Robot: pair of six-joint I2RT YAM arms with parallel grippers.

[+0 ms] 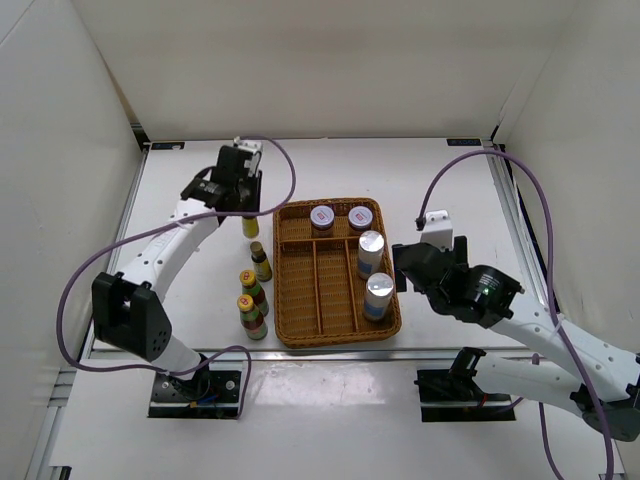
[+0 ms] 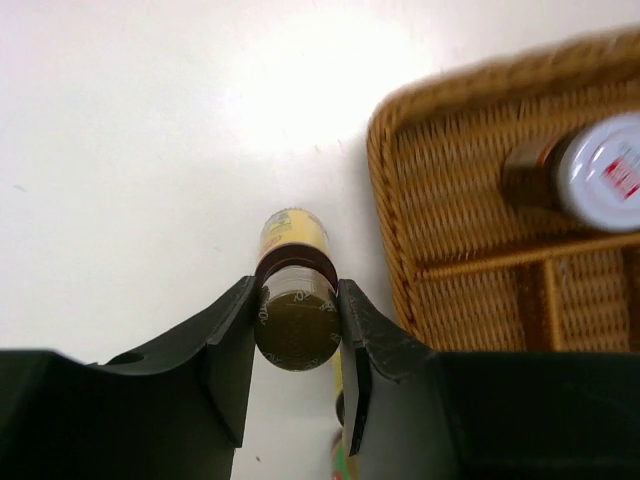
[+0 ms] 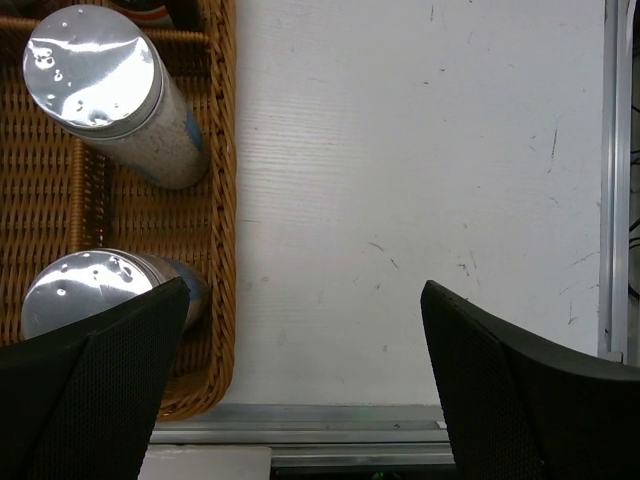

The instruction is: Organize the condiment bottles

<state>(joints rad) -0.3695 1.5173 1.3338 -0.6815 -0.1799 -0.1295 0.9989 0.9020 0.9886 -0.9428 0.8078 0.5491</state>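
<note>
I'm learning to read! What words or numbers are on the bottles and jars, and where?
No text here reads clearly enough to quote.
Held bottle: marks on its gold cap and print on its yellow label, both too blurred.
Purple-lidded jar: red print on the lid, too blurred.
Other dark bottles: colourful labels, too small.

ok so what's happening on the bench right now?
The left end effector is shut on a gold-capped dark bottle just left of the wicker tray. Three more dark bottles stand on the table along the tray's left side. Two purple-lidded jars and two silver-capped bottles sit in the tray. The right end effector is open and empty over the table right of the tray.
</note>
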